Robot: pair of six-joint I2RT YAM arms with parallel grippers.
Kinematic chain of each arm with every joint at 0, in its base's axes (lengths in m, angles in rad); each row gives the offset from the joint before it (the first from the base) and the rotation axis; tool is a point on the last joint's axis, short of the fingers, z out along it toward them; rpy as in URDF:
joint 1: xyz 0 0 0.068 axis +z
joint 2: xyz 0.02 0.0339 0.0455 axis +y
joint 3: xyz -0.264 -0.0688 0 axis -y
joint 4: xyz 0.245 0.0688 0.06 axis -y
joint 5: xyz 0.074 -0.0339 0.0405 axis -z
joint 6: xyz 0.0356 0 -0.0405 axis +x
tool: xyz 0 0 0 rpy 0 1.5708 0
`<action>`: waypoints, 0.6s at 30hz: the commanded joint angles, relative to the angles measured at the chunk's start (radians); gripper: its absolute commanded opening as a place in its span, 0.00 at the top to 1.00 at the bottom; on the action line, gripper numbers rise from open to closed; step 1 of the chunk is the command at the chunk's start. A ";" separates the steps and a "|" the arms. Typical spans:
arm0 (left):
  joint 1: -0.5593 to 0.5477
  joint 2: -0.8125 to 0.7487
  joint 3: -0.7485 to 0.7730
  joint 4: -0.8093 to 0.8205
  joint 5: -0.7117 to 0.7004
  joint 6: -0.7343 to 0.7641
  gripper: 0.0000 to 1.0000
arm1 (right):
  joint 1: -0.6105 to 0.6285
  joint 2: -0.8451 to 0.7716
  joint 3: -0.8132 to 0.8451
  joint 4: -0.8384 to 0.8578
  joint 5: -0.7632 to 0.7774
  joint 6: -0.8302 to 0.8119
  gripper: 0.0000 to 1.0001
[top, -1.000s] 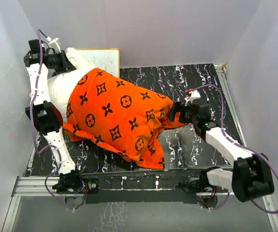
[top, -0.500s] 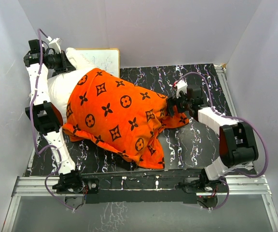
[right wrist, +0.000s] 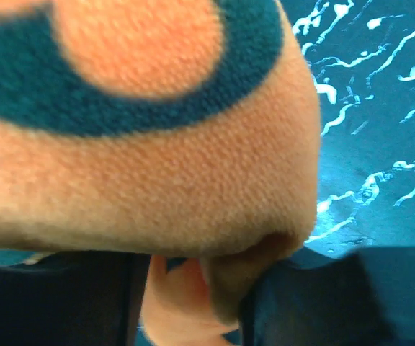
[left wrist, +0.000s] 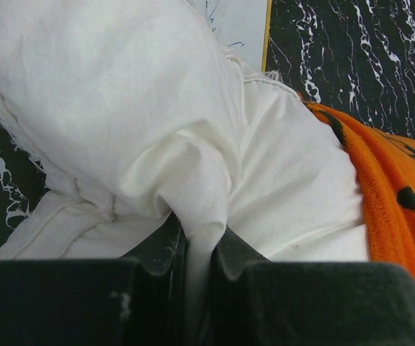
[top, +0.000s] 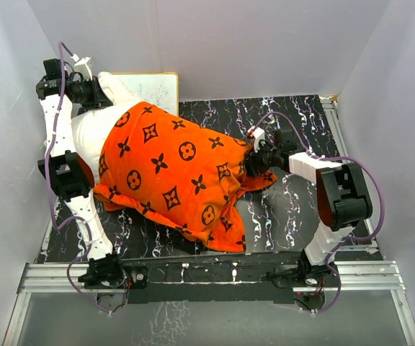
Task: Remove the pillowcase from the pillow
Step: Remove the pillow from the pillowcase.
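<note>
Black marbled desk, white walls around. The pillow lies across its left half, far-left corner bare, the orange pillowcase covering the rest. The left tool is clamped on a fold of white pillow, and the right tool is closing on the pillowcase's right end. It looks like the pull-off step: next, the right arm should draw rightward while the left anchors.
</note>
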 commanded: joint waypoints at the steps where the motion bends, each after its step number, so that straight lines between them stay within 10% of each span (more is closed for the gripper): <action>1: 0.008 -0.117 0.033 0.006 0.012 0.029 1.00 | -0.004 -0.082 -0.004 0.071 -0.097 0.074 0.77; 3: 0.011 -0.136 0.035 0.010 -0.003 0.042 1.00 | -0.027 -0.102 -0.003 0.100 -0.054 0.167 0.92; 18: 0.122 -0.311 -0.061 0.086 -0.253 0.253 1.00 | -0.335 -0.380 -0.158 0.292 0.195 0.858 0.92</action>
